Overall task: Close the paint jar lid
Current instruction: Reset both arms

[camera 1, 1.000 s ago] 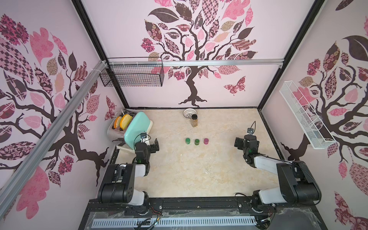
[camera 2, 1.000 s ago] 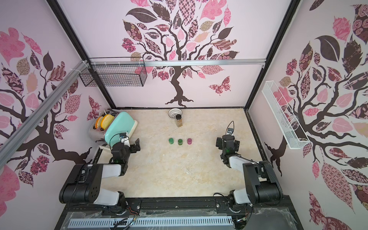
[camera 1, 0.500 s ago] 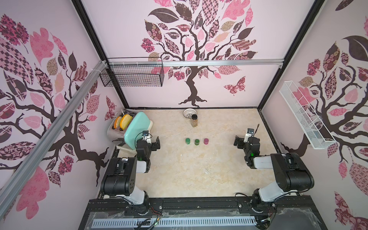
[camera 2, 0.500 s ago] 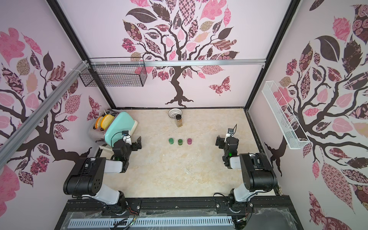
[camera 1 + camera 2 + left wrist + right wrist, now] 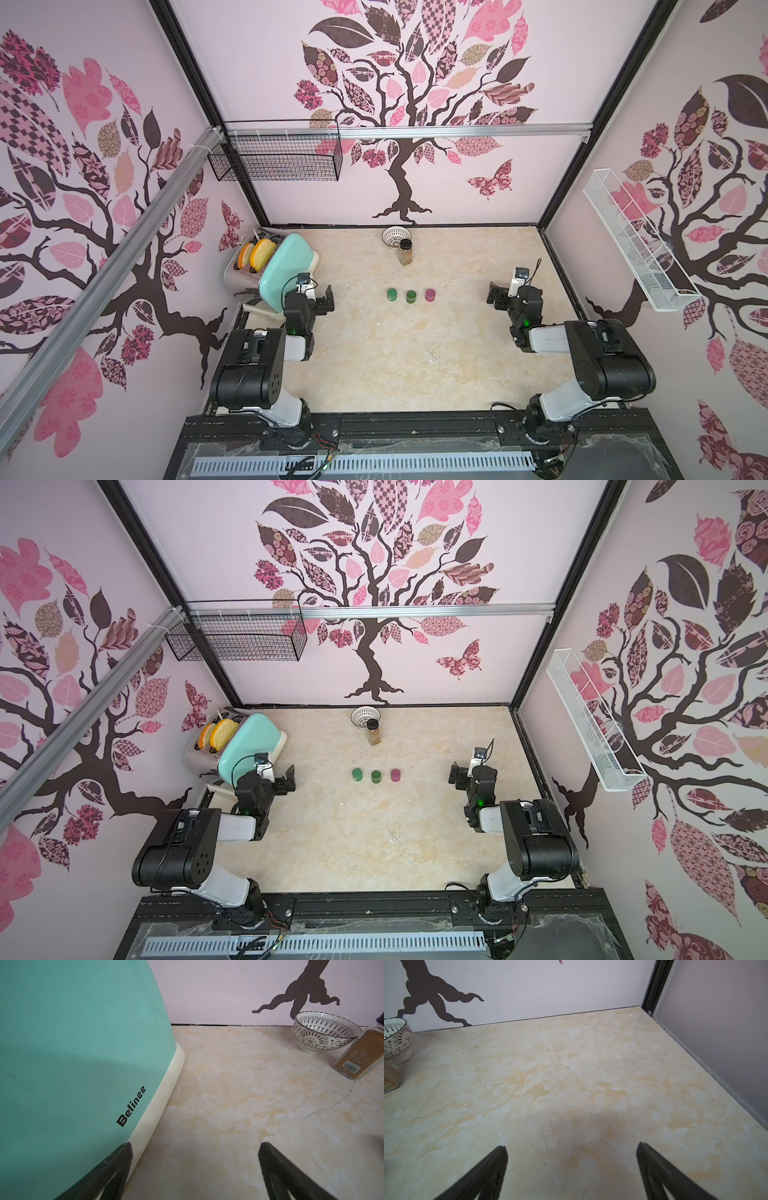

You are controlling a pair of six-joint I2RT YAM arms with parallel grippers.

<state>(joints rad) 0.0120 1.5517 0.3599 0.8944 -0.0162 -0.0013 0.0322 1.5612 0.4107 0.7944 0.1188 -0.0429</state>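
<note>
Paint jars [image 5: 411, 296] were judged light and stiff, best taken by the sides; left gripper [image 5: 324, 302] and right gripper [image 5: 497, 297] were seen spread, empty.

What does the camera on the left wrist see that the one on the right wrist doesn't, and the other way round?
Only the left wrist view: a mint-green appliance marked Belinee, and the spice jar almost whole, barcode label showing. Only the right wrist view: the black corner post and a side wall. Both: the patterned bowl, the marbled table, the tree-trunk decal, a sliver of that jar in the right view, and open, empty jaws: the left gripper in one, the right gripper in the other.
</note>
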